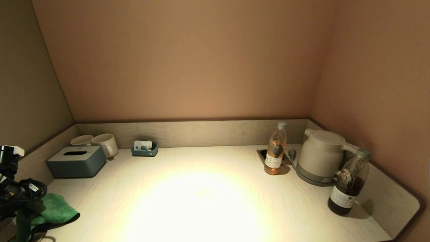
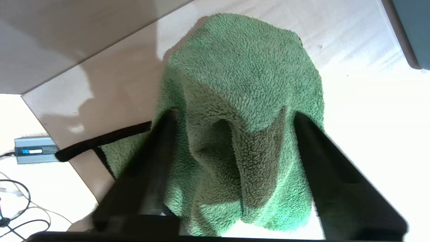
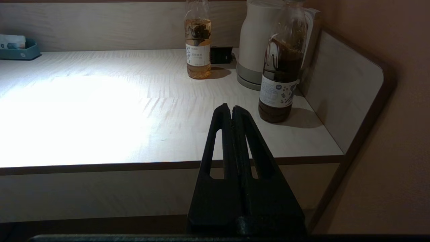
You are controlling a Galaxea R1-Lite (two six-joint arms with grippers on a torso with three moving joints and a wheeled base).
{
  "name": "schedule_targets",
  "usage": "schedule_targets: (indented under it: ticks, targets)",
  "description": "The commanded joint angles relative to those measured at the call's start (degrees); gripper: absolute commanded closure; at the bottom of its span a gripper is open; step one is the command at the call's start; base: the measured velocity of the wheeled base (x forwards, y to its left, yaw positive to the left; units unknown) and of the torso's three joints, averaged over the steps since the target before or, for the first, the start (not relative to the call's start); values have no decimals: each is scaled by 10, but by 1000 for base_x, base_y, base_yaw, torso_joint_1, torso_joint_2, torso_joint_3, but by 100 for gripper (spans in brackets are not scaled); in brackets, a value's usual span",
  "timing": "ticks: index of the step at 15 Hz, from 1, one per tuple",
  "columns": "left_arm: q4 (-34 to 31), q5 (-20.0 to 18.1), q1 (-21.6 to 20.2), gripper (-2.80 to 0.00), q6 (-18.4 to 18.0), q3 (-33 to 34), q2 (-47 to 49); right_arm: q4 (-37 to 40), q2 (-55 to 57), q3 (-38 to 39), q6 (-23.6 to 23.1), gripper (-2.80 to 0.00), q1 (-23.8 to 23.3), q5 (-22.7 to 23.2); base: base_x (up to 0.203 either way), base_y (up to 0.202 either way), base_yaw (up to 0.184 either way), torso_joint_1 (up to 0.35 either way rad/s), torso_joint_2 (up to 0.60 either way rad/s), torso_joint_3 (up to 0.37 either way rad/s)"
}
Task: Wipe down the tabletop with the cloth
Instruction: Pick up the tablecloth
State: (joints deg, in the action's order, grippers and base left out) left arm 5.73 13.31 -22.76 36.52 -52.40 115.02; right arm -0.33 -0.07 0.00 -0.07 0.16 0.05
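Observation:
A green fleecy cloth [image 1: 53, 208] lies bunched at the front left corner of the pale wooden tabletop [image 1: 208, 201], partly hanging over the front edge. My left gripper [image 2: 233, 116] is open, and its two black fingers [image 2: 161, 134] straddle a raised fold of the cloth [image 2: 242, 60]. In the head view only the left arm's wrist and cables [image 1: 13, 195] show, above the cloth. My right gripper [image 3: 231, 107] is shut and empty, held in front of the table's front edge near the right end; it is out of the head view.
A blue-grey tissue box [image 1: 76, 162], two mugs [image 1: 105, 144] and a small tray [image 1: 144, 149] stand at the back left. A light bottle [image 1: 276, 149], a kettle [image 1: 320, 156] and a dark bottle [image 1: 349, 183] stand at the right. A low wall rims the table.

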Motion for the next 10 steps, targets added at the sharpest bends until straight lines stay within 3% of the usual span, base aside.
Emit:
schedule_targets:
  ticks: [1,10]
  targets:
    - [1,-14,0,0,3,-2,8,0,1,0,0,0,0,0,0,0,0,0,0,0]
    - [5,-15,0,0,5,3,34,0,1,0,0,0,0,0,0,0,0,0,0,0]
